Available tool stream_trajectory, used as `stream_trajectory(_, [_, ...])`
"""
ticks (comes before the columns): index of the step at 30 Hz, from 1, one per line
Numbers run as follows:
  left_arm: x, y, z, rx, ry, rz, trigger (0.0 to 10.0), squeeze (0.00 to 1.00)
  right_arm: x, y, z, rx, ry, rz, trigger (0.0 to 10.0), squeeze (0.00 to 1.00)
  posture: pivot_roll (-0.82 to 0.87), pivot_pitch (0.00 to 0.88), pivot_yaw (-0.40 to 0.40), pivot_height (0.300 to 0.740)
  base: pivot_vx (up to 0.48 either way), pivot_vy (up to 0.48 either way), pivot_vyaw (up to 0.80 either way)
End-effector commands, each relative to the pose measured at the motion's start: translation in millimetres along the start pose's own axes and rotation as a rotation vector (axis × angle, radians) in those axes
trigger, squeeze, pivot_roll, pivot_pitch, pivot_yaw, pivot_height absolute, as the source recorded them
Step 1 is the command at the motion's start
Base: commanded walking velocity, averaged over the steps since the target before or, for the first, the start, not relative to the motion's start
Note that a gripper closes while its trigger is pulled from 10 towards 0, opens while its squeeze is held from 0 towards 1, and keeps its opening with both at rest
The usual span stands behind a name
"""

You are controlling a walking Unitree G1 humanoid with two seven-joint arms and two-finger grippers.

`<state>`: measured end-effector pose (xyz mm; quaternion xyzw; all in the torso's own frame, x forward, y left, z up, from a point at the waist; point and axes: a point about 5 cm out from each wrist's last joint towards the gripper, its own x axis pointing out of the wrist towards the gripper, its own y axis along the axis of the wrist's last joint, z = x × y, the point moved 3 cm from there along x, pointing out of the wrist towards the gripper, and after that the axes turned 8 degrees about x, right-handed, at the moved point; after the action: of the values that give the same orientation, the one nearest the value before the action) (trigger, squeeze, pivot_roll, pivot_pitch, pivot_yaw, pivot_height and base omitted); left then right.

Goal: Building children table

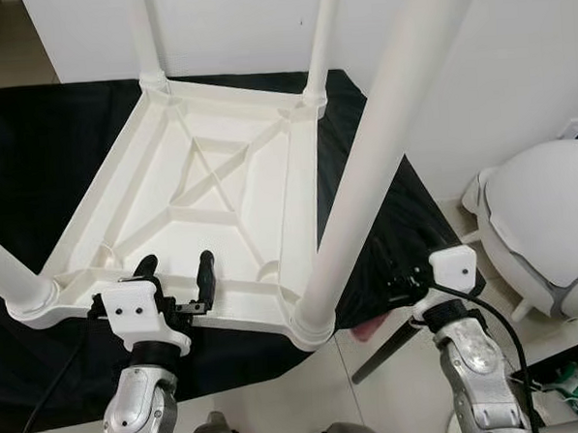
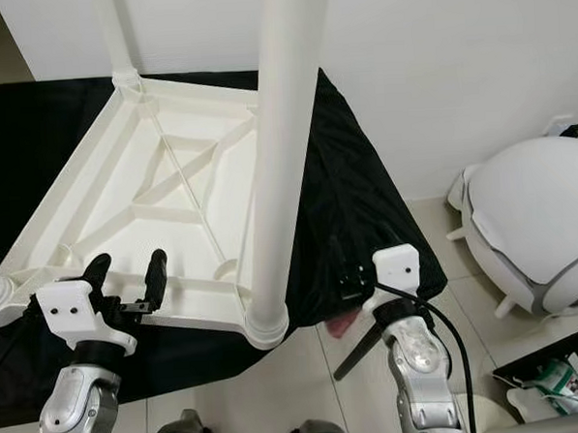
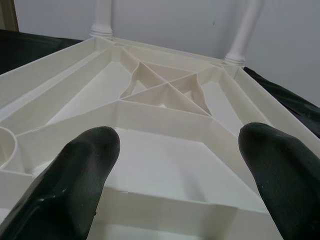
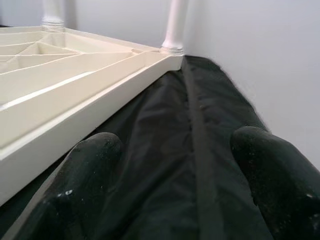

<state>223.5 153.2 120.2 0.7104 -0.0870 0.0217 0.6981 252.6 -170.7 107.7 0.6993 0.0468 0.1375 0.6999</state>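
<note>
A white plastic children's table (image 1: 219, 181) lies upside down on a black cloth (image 1: 34, 152), its ribbed underside facing up. Round white legs stand up from its corners: two at the far side (image 1: 144, 40) (image 1: 323, 40), one at the near right (image 1: 382, 144), and one at the near left (image 1: 6, 280). My left gripper (image 1: 175, 263) is open just above the table's near rim, fingers (image 3: 80, 175) pointing over the ribs. My right gripper (image 4: 175, 160) is open over the cloth beside the table's right rim (image 4: 90, 100), holding nothing.
A white wall runs close behind and to the right. On the tiled floor (image 1: 308, 400) at the right stands a white domed appliance (image 1: 551, 222). A dark rod (image 1: 383, 352) and something pink (image 1: 372, 327) lie at the cloth's near right corner.
</note>
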Motion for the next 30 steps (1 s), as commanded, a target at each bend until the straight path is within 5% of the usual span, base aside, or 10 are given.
stream_trajectory(1, [-2.3, 1.1, 6.5, -0.004, -0.069, 0.002, 10.0, 0.00, -2.8, 1.2, -2.1, 0.020, 0.060, -0.017, 10.0, 0.15, 0.02, 0.039, -0.047, 0.740, 0.000, 0.000, 0.00])
stream_trajectory(5, [-10.9, 1.5, 15.5, 0.014, -0.237, -0.020, 10.0, 0.00, -13.6, -1.8, -11.0, 0.075, 0.265, -0.107, 10.0, 0.00, 0.02, 0.043, -0.043, 0.740, 0.000, 0.000, 0.00])
stream_trajectory(14, [-24.8, 7.9, 17.5, 0.092, -0.511, -0.069, 10.0, 0.00, -14.2, 13.8, -15.7, 0.054, 0.547, -0.156, 10.0, 0.00, 0.03, 0.045, -0.041, 0.740, 0.000, 0.000, 0.00])
stream_trajectory(16, [-39.7, 14.5, 32.1, 0.009, -0.731, -0.159, 10.0, 0.00, -19.6, 21.2, -26.0, 0.058, 0.756, -0.212, 10.0, 0.00, 0.04, 0.042, -0.044, 0.740, 0.000, 0.000, 0.00])
stream_trajectory(23, [-57.2, 17.5, 48.1, 0.031, -0.940, -0.233, 10.0, 0.00, -18.7, 32.0, -32.3, 0.045, 0.935, -0.243, 10.0, 0.00, 0.04, 0.039, -0.048, 0.740, 0.000, 0.000, 0.00])
stream_trajectory(30, [-54.0, 17.4, 46.6, 0.087, -0.959, -0.233, 10.0, 0.00, -13.1, 36.1, -34.8, 0.027, 1.012, -0.245, 10.0, 0.00, 0.05, 0.034, -0.056, 0.740, 0.000, 0.000, 0.00])
